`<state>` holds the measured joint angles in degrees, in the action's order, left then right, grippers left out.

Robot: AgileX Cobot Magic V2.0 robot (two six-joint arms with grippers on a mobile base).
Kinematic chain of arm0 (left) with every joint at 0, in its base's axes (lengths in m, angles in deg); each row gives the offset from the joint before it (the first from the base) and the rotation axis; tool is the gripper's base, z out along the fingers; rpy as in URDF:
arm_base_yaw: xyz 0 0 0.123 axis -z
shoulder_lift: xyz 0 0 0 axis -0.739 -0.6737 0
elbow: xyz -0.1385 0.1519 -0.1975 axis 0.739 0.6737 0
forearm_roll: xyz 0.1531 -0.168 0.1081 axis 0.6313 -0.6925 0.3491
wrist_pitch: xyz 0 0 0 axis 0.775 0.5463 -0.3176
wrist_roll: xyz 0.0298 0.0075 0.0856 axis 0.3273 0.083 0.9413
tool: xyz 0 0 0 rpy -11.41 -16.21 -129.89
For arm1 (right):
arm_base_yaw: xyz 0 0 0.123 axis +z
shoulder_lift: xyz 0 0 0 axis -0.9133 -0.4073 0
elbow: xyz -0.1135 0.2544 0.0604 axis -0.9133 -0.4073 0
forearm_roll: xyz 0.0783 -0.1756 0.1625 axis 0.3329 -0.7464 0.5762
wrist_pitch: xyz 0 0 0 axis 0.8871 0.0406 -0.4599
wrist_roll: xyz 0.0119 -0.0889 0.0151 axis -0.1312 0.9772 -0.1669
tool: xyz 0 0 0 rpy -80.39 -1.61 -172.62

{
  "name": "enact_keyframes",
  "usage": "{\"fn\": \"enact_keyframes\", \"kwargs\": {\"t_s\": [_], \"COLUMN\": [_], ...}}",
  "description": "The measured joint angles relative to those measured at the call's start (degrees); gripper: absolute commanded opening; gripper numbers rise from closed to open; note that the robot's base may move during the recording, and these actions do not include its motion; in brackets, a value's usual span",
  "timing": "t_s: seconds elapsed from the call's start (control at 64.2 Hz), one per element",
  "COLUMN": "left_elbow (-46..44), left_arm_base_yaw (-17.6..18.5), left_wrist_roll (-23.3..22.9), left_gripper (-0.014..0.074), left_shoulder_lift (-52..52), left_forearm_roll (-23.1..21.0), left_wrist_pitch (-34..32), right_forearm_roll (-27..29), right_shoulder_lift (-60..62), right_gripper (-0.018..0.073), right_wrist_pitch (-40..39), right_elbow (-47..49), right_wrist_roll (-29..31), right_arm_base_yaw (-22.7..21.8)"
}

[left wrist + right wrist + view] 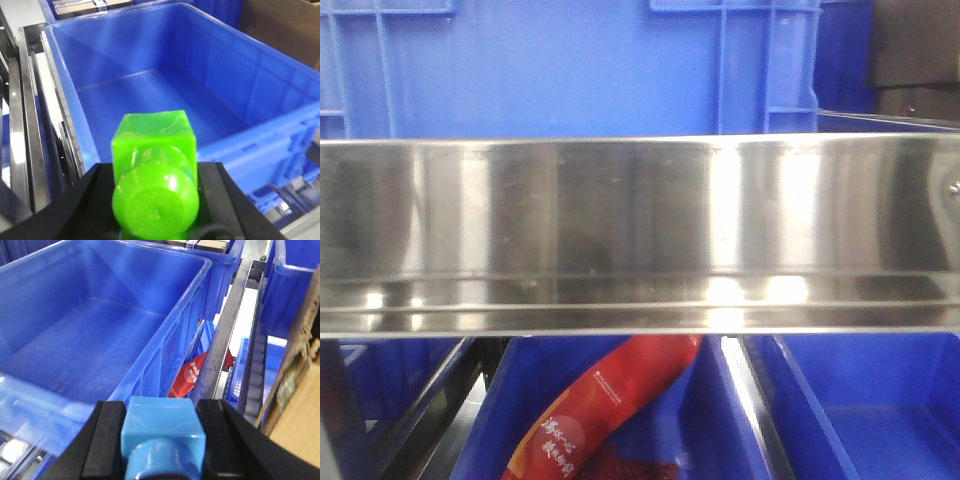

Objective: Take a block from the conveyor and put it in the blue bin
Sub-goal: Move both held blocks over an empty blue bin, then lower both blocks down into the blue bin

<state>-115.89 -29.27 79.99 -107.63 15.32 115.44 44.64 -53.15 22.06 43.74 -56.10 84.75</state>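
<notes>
In the left wrist view a bright green block with a round knob facing the camera sits between black fingers. My left gripper is shut on it, hanging over the near rim of an empty blue bin. In the right wrist view my right gripper is shut on a light blue block. It hangs just outside the near corner of a large empty blue bin. The conveyor is partly in view.
A shiny steel rail spans the front view, with blue bins above and below it. A red packet lies in a lower bin. Metal rails run left of the bin. Brown cardboard stands at the right.
</notes>
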Motion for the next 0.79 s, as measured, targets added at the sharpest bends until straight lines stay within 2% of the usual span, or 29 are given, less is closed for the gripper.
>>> {"fn": "enact_keyframes", "kwargs": {"t_s": [0.794], "left_elbow": [0.00], "left_arm_base_yaw": [0.00], "left_wrist_roll": [0.00], "left_gripper": [-0.0111], "left_shoulder_lift": [0.00], "left_forearm_roll": [0.00], "left_wrist_pitch": [0.00], "right_forearm_roll": [0.00], "right_shoulder_lift": [0.00], "right_gripper": [-0.0162], "right_wrist_pitch": [0.00], "right_elbow": [0.00], "right_wrist_roll": [0.00], "right_arm_base_yaw": [0.00]}}
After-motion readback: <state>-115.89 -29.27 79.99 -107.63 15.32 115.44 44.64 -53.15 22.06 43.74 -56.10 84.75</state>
